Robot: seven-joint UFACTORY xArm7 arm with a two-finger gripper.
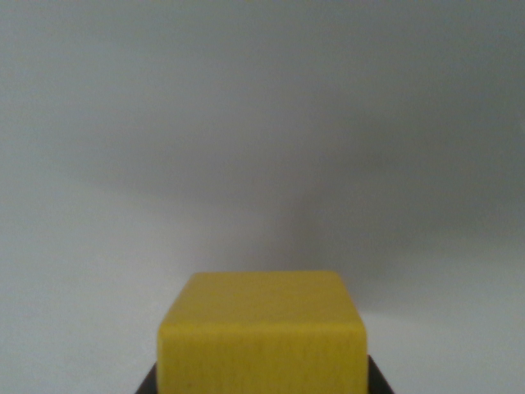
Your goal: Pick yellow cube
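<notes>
Right under my lens sits the yellow cube [262, 332], low and centred in the wrist view. Dark slivers flank its bottom corners, probably the gripper [261, 384] fingers bracketing it, which would explain the centring. Whether they clamp it, I cannot tell. Beyond lies only a blurred, plain grey surface [262, 123] with soft shadow.

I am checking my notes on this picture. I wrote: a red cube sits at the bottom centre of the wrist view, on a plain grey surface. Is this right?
Not quite: the matte cube is yellow, not red, as the wrist view shows. The rest stands: it sits at the bottom centre, against a plain grey surface.
</notes>
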